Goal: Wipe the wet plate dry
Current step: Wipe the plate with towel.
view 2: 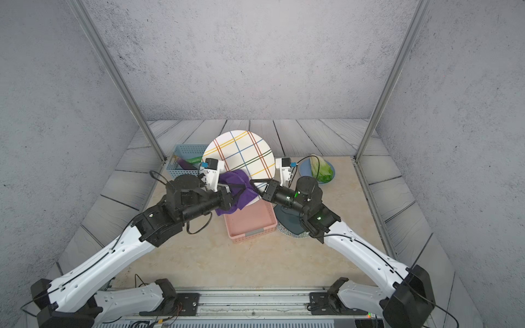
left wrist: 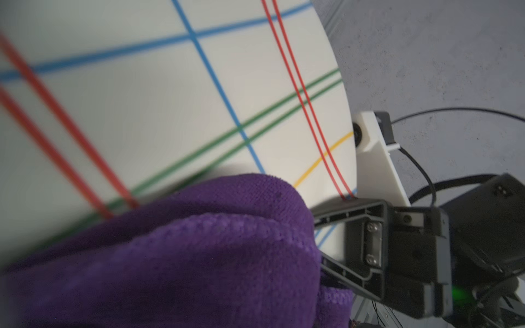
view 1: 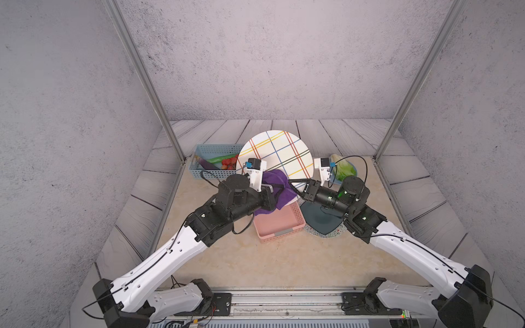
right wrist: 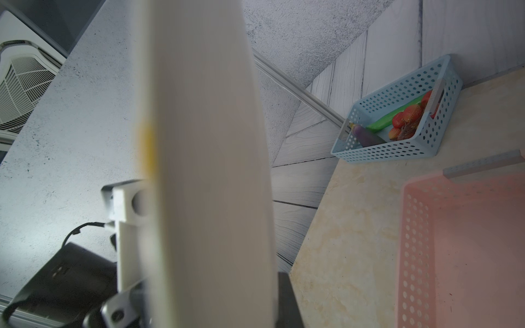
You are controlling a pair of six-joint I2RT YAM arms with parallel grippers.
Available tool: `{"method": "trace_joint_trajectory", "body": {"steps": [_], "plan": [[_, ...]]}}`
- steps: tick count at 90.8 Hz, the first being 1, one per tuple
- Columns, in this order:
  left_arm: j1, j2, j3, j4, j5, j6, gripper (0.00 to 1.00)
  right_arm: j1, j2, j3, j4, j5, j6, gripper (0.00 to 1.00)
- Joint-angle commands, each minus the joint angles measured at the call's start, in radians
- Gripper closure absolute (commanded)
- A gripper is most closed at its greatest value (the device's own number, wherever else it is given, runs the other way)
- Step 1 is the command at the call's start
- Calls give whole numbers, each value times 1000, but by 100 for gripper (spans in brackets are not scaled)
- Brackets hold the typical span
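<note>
A white round plate point(view 1: 277, 150) point(view 2: 240, 152) with coloured crossing lines is held up on edge above the table, its face towards the camera head. My right gripper point(view 1: 294, 186) point(view 2: 255, 184) is shut on its lower right rim. In the right wrist view the plate point(right wrist: 210, 170) shows edge-on between the jaws. My left gripper point(view 1: 278, 189) point(view 2: 237, 189) is shut on a purple cloth point(view 1: 274, 183) point(view 2: 234, 184), which lies against the lower part of the plate's face. In the left wrist view the cloth point(left wrist: 184, 255) hides my own jaws and touches the plate point(left wrist: 170, 99); the right gripper's fingers point(left wrist: 355, 208) clamp the rim.
An empty pink basket point(view 1: 279, 225) stands under the plate. A blue basket point(view 1: 216, 157) with vegetables is at the back left. A dark teal plate point(view 1: 321, 223) lies under the right arm, and a blue dish with lettuce point(view 1: 345, 170) behind it. Metal posts rise at both back corners.
</note>
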Motion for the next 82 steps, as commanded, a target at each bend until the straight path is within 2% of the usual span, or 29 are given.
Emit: {"method": "trace_joint_trajectory", "body": {"steps": [1,7,12,21,26,35,45,49,54,60,70,77,82], "plan": [[176,-3,29,-123,-38,-8,100,60,-94,5,160,-105,-31,100],[163,39,101,-170,17,80,100,105,-94,-3,155,-113,-72,100],[119,98,158,-191,66,134,100,133,-83,5,151,-104,-95,100],[-45,184,203,-213,27,214,100,138,-49,23,184,-82,-93,100],[-74,205,206,-201,26,213,100,139,-38,21,220,-66,-84,100],[-19,172,197,-195,-37,179,100,139,-39,32,199,-79,-99,100],[199,96,152,-177,49,49,100,138,-78,4,163,-50,-114,100],[242,61,125,-150,62,37,100,138,-87,-4,159,-47,-118,100],[236,46,114,-130,68,48,100,139,-80,3,156,-58,-122,100],[177,95,143,-157,87,67,100,148,-50,31,155,-77,-134,100],[22,191,221,-262,-69,163,100,157,9,78,171,-92,-133,100],[30,179,207,-253,-93,138,100,154,10,78,183,-73,-131,100],[90,131,178,-226,-47,88,100,135,-10,76,146,-46,-134,100]]}}
